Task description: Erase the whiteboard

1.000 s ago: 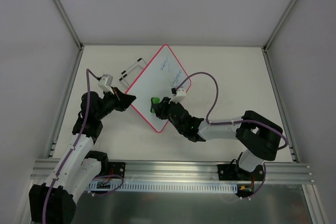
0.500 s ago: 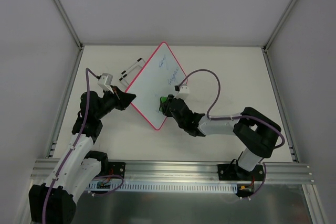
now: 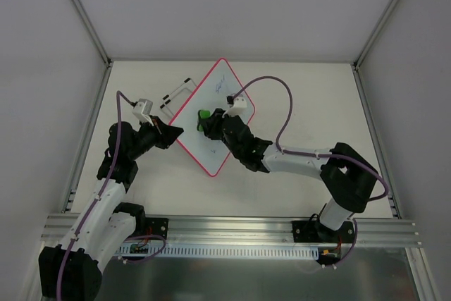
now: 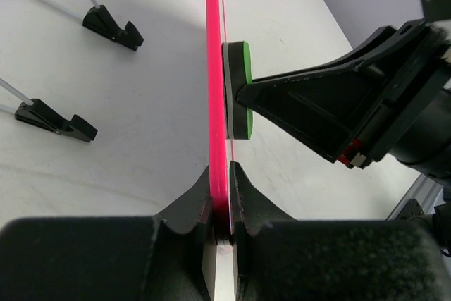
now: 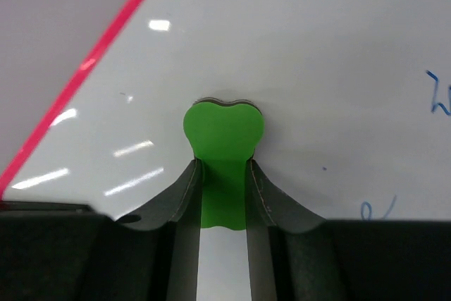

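The whiteboard (image 3: 201,151) sits near the middle of the table, turned like a diamond with one corner at 12 o'clock. How steeply it leans cannot be told. The left gripper (image 3: 173,134) is clenched on its pink frame at the 9 o'clock corner, with the frame pinched between the fingers. The right gripper (image 3: 209,123) is clamped on the waist of the green eraser (image 3: 203,115) and presses its pad flat on the white face, left of centre.

The biggest risk is probably the board itself. It is held by only one thin edge, so a hard push from the eraser could make it pivot or slide out of that pinch. If the right arm presses at an angle, the eraser could twist between the fingers and ride on its rim, leaving streaks. The blue writing (image 3: 223,84) lies towards 12 and 1 o'clock, so strokes that stay low would miss it. A stroke carried too far could run off the frame.

Plain pale walls (image 3: 232,5) close the space at 9, 12 and 3 o'clock. The table (image 3: 317,103) is matte off-white and looks smooth. A metal rail (image 3: 232,227) runs along 6 o'clock. The wire stand (image 3: 176,93) shows at 10 o'clock from the board.
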`<state>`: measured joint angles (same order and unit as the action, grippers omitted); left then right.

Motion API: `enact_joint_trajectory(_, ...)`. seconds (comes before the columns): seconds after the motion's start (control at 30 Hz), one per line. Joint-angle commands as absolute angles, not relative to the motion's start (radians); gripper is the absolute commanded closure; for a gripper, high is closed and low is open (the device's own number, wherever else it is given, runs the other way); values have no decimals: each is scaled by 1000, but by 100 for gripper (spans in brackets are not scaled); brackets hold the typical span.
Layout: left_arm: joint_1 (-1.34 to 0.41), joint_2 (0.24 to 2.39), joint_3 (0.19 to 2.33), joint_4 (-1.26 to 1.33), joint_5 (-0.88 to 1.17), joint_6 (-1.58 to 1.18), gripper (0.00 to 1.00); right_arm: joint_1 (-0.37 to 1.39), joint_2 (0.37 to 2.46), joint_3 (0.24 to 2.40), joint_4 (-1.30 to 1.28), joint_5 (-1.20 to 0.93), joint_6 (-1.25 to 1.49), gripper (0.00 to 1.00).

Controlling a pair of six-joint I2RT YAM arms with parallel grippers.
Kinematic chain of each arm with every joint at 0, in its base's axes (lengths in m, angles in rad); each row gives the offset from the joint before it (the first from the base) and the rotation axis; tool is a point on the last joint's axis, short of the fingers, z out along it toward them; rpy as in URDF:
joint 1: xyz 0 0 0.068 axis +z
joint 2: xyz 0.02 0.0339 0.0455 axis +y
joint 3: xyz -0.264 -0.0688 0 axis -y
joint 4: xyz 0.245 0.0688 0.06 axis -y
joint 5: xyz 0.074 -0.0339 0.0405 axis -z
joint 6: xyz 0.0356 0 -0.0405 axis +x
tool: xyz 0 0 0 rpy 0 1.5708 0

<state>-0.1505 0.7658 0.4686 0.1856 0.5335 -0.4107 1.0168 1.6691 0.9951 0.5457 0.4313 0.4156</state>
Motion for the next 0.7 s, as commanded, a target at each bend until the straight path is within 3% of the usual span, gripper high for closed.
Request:
enact_joint_trajectory(0.0,-183,770,446,80,672,-293,100,982,1687,876,544,434,520,100)
enact_joint_trajectory(0.3,-183,778,449,77,689,-298,100,885,1672,606,603,431,589,100)
enact_joint_trajectory(0.67,-184,775,446,75,698,-305,100,949,1654,761,675,282,420,100)
